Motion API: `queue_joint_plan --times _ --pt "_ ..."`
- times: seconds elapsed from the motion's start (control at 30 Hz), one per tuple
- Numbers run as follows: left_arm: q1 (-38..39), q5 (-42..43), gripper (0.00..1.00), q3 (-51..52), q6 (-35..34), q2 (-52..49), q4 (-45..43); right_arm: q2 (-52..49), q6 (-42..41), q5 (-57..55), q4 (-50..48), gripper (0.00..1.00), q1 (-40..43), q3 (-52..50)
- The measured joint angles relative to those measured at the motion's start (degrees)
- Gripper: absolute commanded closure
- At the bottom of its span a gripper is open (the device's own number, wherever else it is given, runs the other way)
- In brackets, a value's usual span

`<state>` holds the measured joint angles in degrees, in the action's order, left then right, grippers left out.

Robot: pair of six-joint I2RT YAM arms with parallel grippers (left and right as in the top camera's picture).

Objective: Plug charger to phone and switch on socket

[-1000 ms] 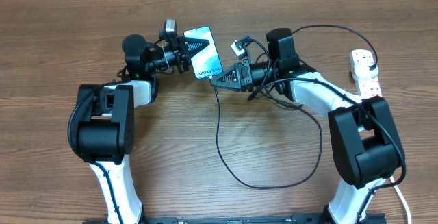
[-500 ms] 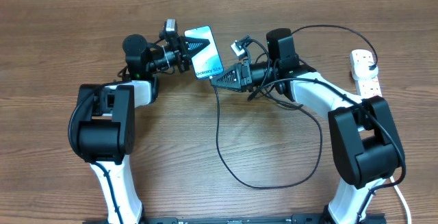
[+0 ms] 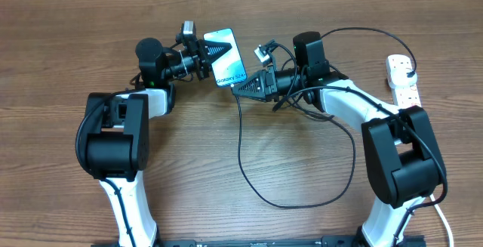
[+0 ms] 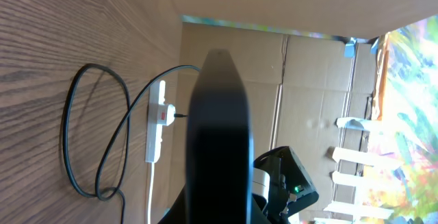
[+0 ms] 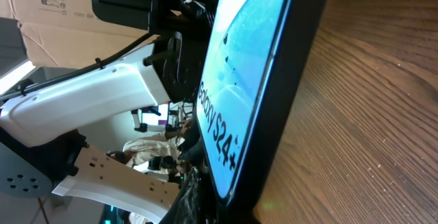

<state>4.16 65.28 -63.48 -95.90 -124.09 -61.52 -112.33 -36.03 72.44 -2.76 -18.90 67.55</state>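
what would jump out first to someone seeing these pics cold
The lit light-blue phone catches the eye first, gripped by the left gripper at the far middle of the table. The right gripper meets its lower end, and the black charger trails from there in a big loop over the wood, toward the white socket at the far right.

The phone [image 3: 226,57], black-edged with a lit light-blue screen reading "Galaxy S24+", is held tilted in the left gripper [image 3: 208,57]. The charger [image 3: 241,149], a thin black cable, starts at the right gripper [image 3: 240,90] by the phone's lower end. It loops wide over the worktop [image 3: 189,171] and ends plugged into the white socket [image 3: 402,81] at far right.
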Motion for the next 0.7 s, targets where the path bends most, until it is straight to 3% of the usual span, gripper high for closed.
queue_joint_plan --times 0.7 --pt "0.00 -0.20 0.96 0.00 0.04 -0.02 -0.17 0.00 0.00 -0.42 0.04 0.96 0.00 0.00"
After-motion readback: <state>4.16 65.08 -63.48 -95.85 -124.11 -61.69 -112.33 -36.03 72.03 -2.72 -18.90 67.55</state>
